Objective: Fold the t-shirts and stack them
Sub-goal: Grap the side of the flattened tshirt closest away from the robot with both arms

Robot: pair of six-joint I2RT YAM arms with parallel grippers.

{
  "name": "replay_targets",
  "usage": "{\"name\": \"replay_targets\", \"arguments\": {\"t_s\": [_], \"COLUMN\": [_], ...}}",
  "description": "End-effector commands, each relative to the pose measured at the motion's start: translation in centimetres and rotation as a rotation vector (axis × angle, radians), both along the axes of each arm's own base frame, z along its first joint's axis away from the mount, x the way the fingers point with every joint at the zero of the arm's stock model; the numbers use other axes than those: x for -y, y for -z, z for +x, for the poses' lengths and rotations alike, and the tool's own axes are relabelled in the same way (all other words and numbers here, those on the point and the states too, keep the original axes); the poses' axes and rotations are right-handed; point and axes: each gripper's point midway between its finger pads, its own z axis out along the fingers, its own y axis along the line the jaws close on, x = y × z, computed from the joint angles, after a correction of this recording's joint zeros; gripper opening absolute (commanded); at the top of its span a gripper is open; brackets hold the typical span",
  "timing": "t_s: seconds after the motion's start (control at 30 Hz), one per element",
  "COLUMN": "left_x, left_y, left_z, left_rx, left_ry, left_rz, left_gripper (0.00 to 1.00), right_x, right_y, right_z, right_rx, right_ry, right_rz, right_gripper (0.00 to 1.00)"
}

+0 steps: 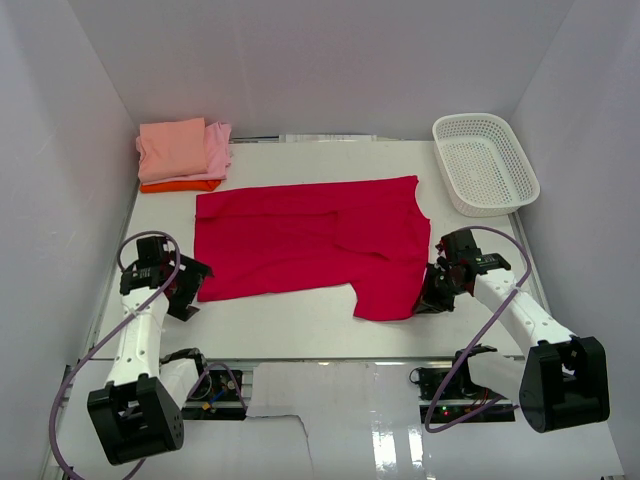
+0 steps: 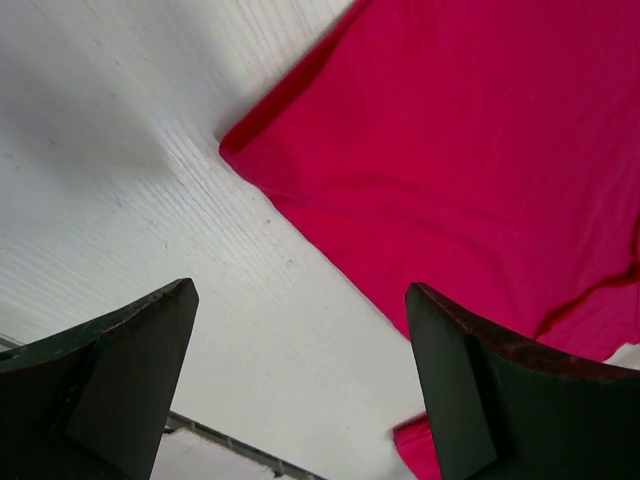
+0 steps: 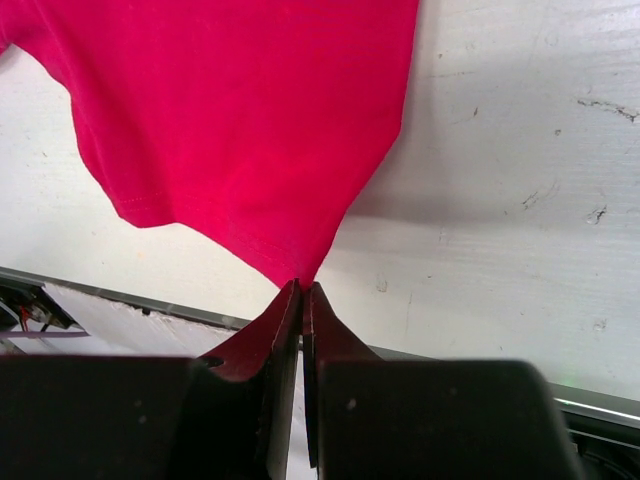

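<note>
White table (image 1: 285, 322), scuffed; plain white walls (image 1: 300, 60) three sides; soft even light.

The spread shirt (image 1: 300, 240) is plain crimson, with no pattern. The 3 folded ones are a salmon shirt (image 1: 172, 148), a light pink shirt (image 1: 220, 150) and an orange shirt (image 1: 180, 186). The basket (image 1: 485, 163) is white lattice. The table (image 1: 300, 330) is white.

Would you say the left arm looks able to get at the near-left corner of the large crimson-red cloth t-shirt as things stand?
Probably yes: the open left gripper hangs just beside that corner of the crimson-red cloth t-shirt, with only white table between them and nothing in the way.
</note>
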Motion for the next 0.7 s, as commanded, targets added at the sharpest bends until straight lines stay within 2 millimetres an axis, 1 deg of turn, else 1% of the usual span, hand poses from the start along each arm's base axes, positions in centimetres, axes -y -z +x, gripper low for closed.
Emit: {"name": "replay_targets", "arguments": {"t_s": [0.0,0.03,0.17,0.27,0.47,0.67], "left_x": [-2.2,-2.3,-2.1,-2.3,-2.7,-2.7], "left_y": [1.0,1.2,2.7,3.7,4.7,5.4], "left_z": [-0.1,-0.1,-0.3,-0.6,-0.5,0.4], "left_rx": [-0.028,-0.031,-0.062,-0.089,-0.087,-0.070], "left_ry": [-0.131,-0.139,-0.180,-0.200,-0.226,-0.229], "left_rz": [0.078,0.077,0.051,0.058,0.067,0.058], "left_gripper": [0.95,0.95,0.86,0.85,0.80,0.75], "right_x": [0.0,0.0,0.0,0.1,0.3,0.4], "right_y": [-1.0,-1.1,-1.3,-1.3,-1.6,-1.6], "right_z": [0.6,0.6,0.8,0.9,1.0,0.9], "right_rx": [0.022,0.021,0.030,0.030,0.037,0.040], "right_ry": [-0.023,-0.025,-0.026,-0.028,-0.027,-0.027], "right_rz": [-0.002,-0.001,-0.004,-0.015,-0.025,-0.031], "right_gripper": [0.08,0.08,0.08,0.08,0.08,0.08]}}
